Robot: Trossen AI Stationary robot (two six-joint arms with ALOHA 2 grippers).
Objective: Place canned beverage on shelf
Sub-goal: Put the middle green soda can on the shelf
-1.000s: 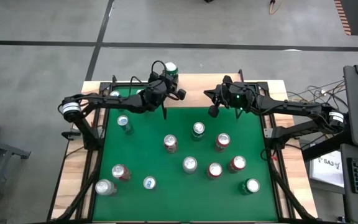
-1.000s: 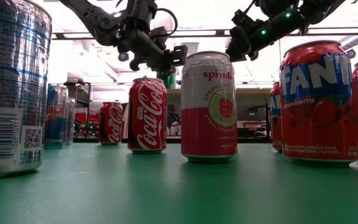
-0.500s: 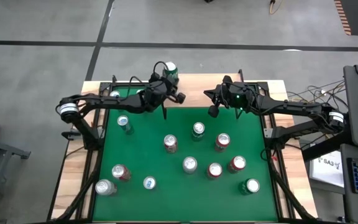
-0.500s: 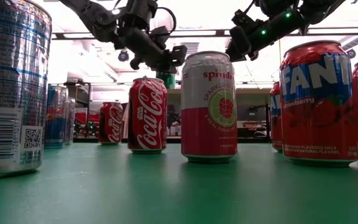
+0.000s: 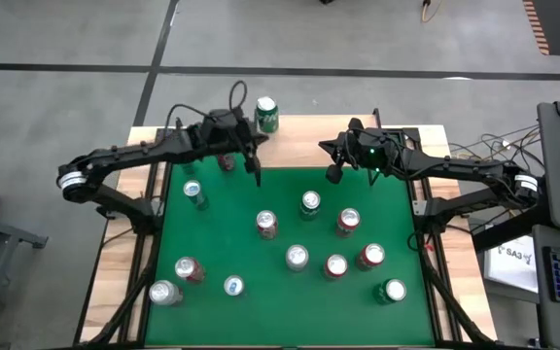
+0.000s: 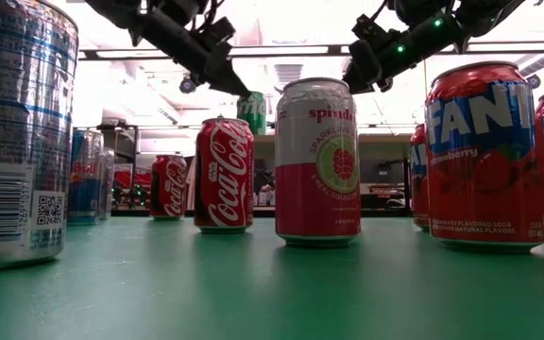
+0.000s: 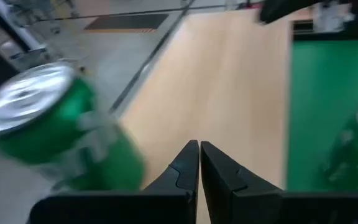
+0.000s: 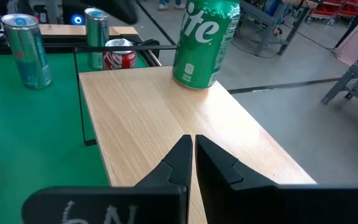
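The green can point(image 5: 266, 114) stands upright on its base at the far left part of the shelf's light wooden top point(image 5: 299, 141). It also shows in the right wrist view point(image 8: 204, 43), the low view point(image 6: 251, 109) and, blurred, the left wrist view point(image 7: 48, 134). My left gripper point(image 5: 252, 148) is shut and empty over the shelf, just left of and nearer than the can; its fingers show closed in the left wrist view point(image 7: 199, 152). My right gripper point(image 5: 327, 148) is shut and empty over the shelf's right part point(image 8: 192, 144), pointing along the board point(image 8: 166, 112) toward the can.
Several cans stand on the green felt point(image 5: 222, 224) in front of the shelf, among them a pink-and-white one point(image 6: 317, 161) and red ones point(image 6: 225, 175) point(image 6: 484, 156). Two teal cans point(image 8: 27, 50) and a red one point(image 8: 120, 57) stand by the shelf's left end.
My left gripper has drawn back from the green can toward the table's left edge and a little toward the near edge. The can stays standing upright on the shelf.
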